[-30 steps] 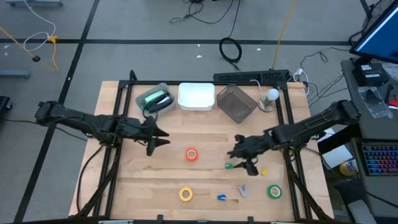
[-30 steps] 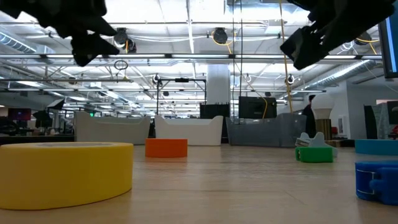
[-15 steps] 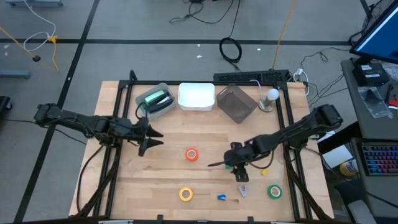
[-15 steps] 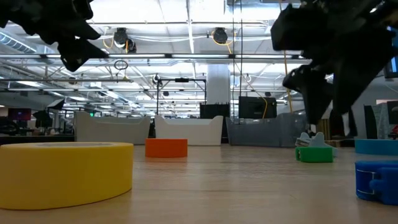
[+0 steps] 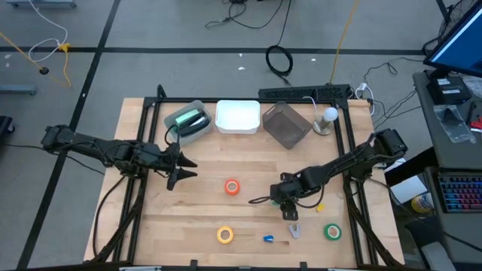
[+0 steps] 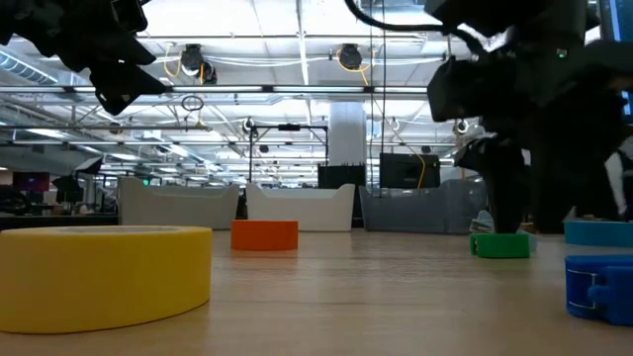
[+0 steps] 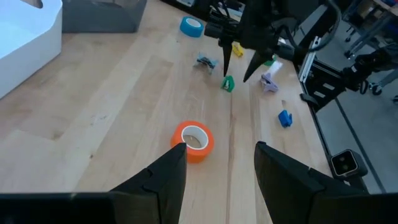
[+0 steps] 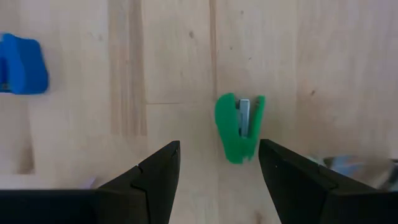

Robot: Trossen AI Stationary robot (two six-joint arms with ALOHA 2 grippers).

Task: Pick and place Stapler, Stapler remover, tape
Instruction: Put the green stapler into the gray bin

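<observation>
My right gripper (image 5: 280,200) hangs low over the table (image 5: 248,169) right of centre in the high view, fingers spread apart; my right wrist view shows what lies between them, a small green staple remover (image 8: 239,126) flat on the wood, untouched, with a blue piece (image 8: 22,64) at that frame's upper left. The low view shows the green remover whole in front of my dark arm.

My left gripper (image 5: 175,163) waits left of centre, fingers also apart, the orange tape roll (image 7: 194,141) ahead of them.

From above, 3 rolls show: orange (image 5: 232,187) at centre, yellow (image 5: 225,235) at lower centre, green (image 5: 332,231) at lower right. The blue roll (image 7: 191,25) shows in my left wrist view. A green stapler (image 5: 188,119) sits in the clear bin (image 5: 202,130) at upper left.
</observation>
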